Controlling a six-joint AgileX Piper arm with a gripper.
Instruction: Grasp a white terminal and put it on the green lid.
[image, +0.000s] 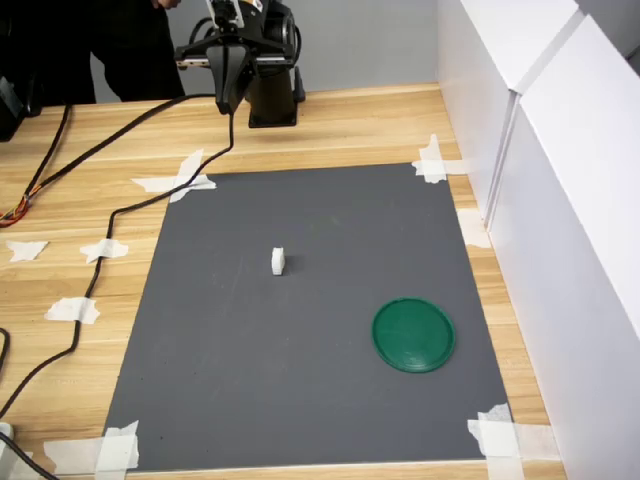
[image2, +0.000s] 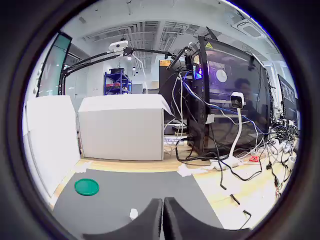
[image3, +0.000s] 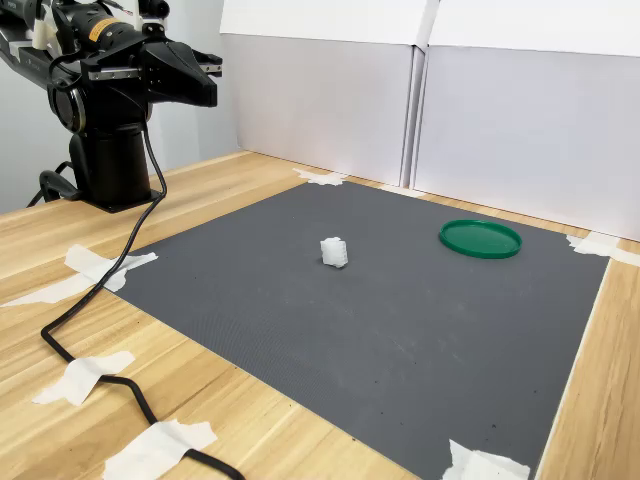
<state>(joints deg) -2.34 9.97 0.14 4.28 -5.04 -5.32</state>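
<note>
The white terminal stands upright near the middle of the dark grey mat; it also shows in the second exterior view and small in the wrist view. The green lid lies flat on the mat toward the first exterior view's right, bare on top. My gripper hangs high over the wooden table beside the arm's base, well behind the mat and far from both things. Its fingers are pressed together with nothing between them. It shows at the second exterior view's upper left.
White boards wall off the first exterior view's right side. A black cable runs across the table beside the mat. Tape scraps hold the mat's corners. A person in dark clothes stands behind the table.
</note>
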